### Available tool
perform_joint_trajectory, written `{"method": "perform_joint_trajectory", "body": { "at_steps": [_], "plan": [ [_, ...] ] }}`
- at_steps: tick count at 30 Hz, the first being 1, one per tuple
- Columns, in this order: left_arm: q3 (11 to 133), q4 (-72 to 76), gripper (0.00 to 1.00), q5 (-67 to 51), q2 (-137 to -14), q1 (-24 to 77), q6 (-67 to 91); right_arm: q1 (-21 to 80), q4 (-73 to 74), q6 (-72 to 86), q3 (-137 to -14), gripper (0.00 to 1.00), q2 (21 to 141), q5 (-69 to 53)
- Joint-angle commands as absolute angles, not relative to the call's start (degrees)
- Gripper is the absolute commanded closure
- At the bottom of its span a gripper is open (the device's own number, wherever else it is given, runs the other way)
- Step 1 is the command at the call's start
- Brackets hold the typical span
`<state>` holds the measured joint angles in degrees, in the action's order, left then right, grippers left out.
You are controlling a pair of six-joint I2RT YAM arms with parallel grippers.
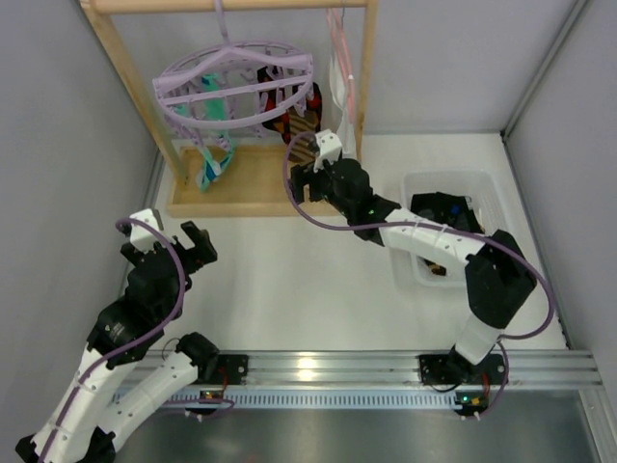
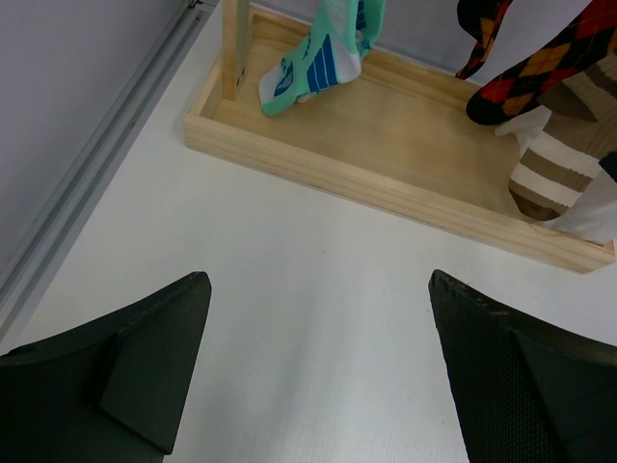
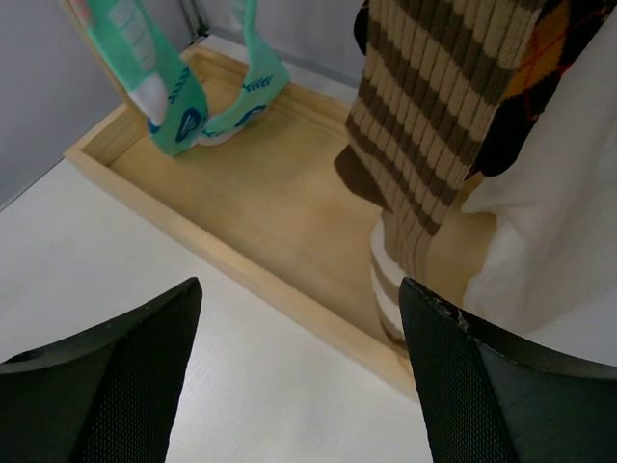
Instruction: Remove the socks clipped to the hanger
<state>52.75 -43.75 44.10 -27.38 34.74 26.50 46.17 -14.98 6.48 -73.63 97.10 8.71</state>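
Note:
The lavender round hanger [image 1: 236,82] hangs from the wooden rack's top bar. Teal socks [image 1: 214,159] dangle from its left side, and a black diamond-patterned sock [image 1: 289,101] and a brown-and-cream striped sock [image 1: 307,121] from its right. My right gripper [image 1: 303,181] is open and empty, low by the rack's base, just in front of the striped sock [image 3: 434,116]; the gripper [image 3: 299,289] touches nothing. My left gripper [image 1: 183,241] is open and empty over the table, well short of the rack. In its wrist view the gripper [image 2: 318,289] faces a teal sock [image 2: 313,63] and the diamond sock [image 2: 540,58].
The wooden rack base [image 1: 241,188] is a shallow tray with a raised front rim [image 2: 386,193]. A white garment [image 1: 337,77] on a pink wire hanger hangs right of the socks. A white bin [image 1: 416,188] holding dark socks stands at the right. Grey walls enclose the table.

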Motion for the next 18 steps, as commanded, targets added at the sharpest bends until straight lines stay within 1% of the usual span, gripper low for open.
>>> {"method": "perform_joint_trajectory", "body": {
  "at_steps": [1,5,10,11,13,14,15,16,17,18],
  "plan": [
    [52.2,-41.9,0.02,43.2,-27.4,34.7,26.5,45.3,-20.0,4.6,-78.4,0.21,100.3,13.0],
    [52.3,-41.8,0.02,42.5,-27.7,34.6,26.4,44.3,-19.3,4.0,-80.7,0.21,102.7,15.8],
    [52.3,-41.7,0.02,41.7,-27.9,34.6,26.2,41.9,-20.0,4.5,-82.7,0.21,106.4,11.6],
    [52.3,-41.7,0.02,41.6,-28.1,34.6,26.1,41.1,-20.2,4.3,-83.3,0.21,107.3,8.6],
    [52.3,-41.7,0.02,41.5,-28.2,34.6,26.1,40.3,-21.4,3.1,-84.8,0.23,109.6,6.5],
    [52.3,-41.7,0.02,41.5,-28.4,34.7,26.0,40.0,-21.9,2.4,-85.2,0.26,110.3,5.2],
    [52.4,-41.7,0.02,41.4,-28.3,34.6,26.0,39.9,-22.3,1.9,-85.7,0.32,110.7,4.8],
    [52.4,-41.7,0.02,41.3,-28.4,34.7,25.8,39.9,-23.5,1.2,-85.5,0.42,111.4,3.7],
    [52.5,-41.7,0.02,41.3,-28.4,34.6,25.8,39.9,-24.7,1.0,-85.5,0.42,111.5,3.4],
    [52.6,-41.7,0.02,41.3,-28.4,34.6,25.8,39.9,-25.6,1.0,-84.8,0.58,111.4,2.9]
  ]
}}
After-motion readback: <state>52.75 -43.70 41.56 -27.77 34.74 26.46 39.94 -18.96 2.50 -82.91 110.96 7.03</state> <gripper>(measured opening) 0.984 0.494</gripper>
